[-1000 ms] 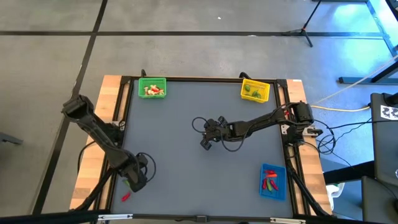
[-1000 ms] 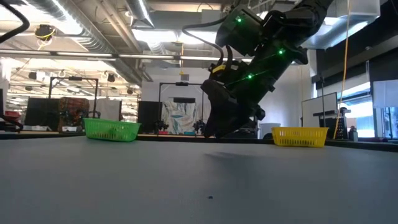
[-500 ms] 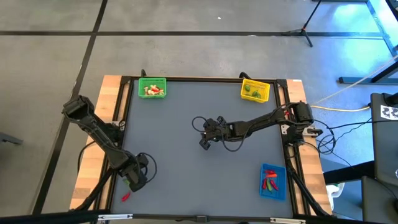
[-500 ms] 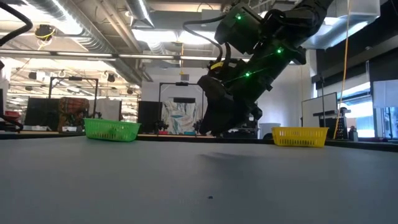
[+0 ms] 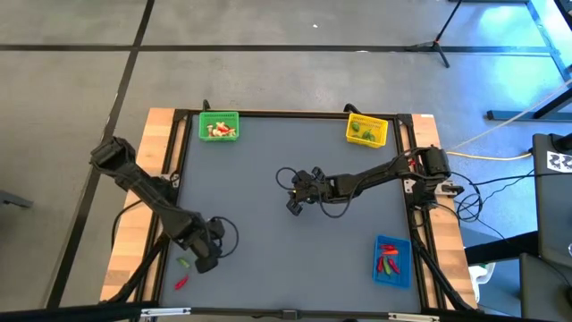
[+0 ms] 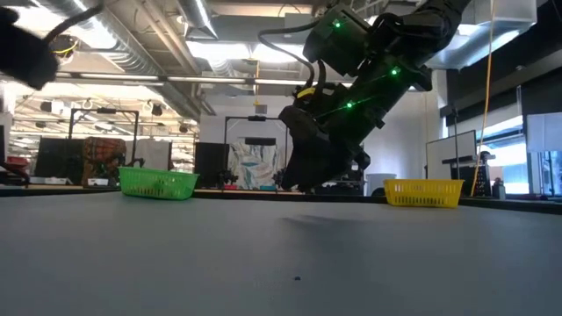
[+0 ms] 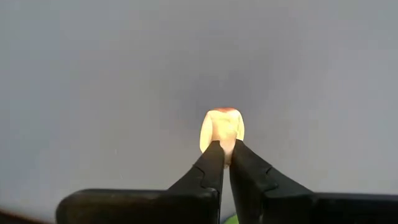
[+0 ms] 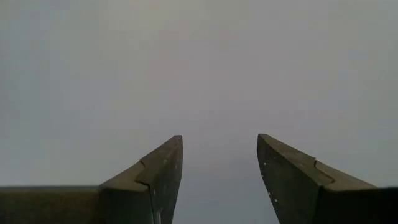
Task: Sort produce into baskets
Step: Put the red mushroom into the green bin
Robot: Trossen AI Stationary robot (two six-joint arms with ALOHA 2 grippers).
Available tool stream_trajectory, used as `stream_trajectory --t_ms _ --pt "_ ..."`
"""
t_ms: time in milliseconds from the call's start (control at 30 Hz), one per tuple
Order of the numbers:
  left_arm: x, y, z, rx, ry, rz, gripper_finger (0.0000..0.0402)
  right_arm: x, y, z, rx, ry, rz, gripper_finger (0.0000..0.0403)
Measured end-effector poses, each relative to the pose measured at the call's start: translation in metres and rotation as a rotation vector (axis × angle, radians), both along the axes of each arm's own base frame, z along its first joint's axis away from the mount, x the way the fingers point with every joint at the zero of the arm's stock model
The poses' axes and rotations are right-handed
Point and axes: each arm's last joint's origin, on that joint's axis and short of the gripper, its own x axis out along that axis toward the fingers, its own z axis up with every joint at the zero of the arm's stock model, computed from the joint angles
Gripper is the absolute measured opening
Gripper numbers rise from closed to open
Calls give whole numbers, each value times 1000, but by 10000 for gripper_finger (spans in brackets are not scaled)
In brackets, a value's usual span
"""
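Left gripper [image 7: 224, 152]: fingers closed on a pale mushroom-like piece [image 7: 222, 129], pinched at its near end w/ most of the piece sticking out past the tips. In the high view the left gripper [image 5: 206, 262] sits near the table's front-left corner, just beside a small green piece [image 5: 183, 262] and near a red chili-like piece [image 5: 180, 283], both lying loose on the mat.

Right gripper [image 8: 217, 162]: fingers about half open, nothing between them. It hangs over bare mat at mid-table [image 5: 296, 204], well apart from all baskets. Waiting.

Baskets: green basket [image 5: 220, 117] at the far-left corner, holding pale and reddish pieces; yellow basket [image 5: 379, 131] at the far right, w/ green pieces; blue basket [image 5: 401, 273] near the front right, w/ red chilis.

Assessment: the step in hand looks like carrying the mushroom piece to the green basket, judging by what lies in it already.

Recommendations to you:
- Grip is shallow, near the piece's edge. Keep the fingers firmly closed and avoid jerks; a quick swing could flick it out.
- Lift clear of the mat before travelling, so you don't sweep the green and red pieces beside the gripper.
- Go along the table's left side; the right arm is off that path, no conflict expected.
- Come in above the basket rim, centre over the opening, then release low so the piece doesn't bounce out.
- Cannot tell from the low view how high the left gripper is; check before moving.
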Motion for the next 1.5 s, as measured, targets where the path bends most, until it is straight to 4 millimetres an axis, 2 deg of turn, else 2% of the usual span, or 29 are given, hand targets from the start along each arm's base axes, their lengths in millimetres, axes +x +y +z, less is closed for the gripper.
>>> stream_trajectory --t_ms 400,533,667,933,1100,1300,1500 --pt "34 27 16 88 -141 -45 22 0 1 0 39 -14 -28 207" --pt "40 43 23 122 -182 -30 26 0 1 0 72 -20 -41 207" --pt "43 63 38 157 -257 -5 28 0 2 -1 109 -21 -32 207" --pt "42 117 67 305 -395 92 28 0 2 -1 109 -19 -30 207" --pt "39 154 77 410 -422 192 29 0 2 -1 111 -19 -29 207" --pt "35 198 79 528 -374 309 29 0 2 -1 121 -20 -30 207" --pt "22 245 73 601 -316 427 29 0 2 -1 119 -18 -27 207"
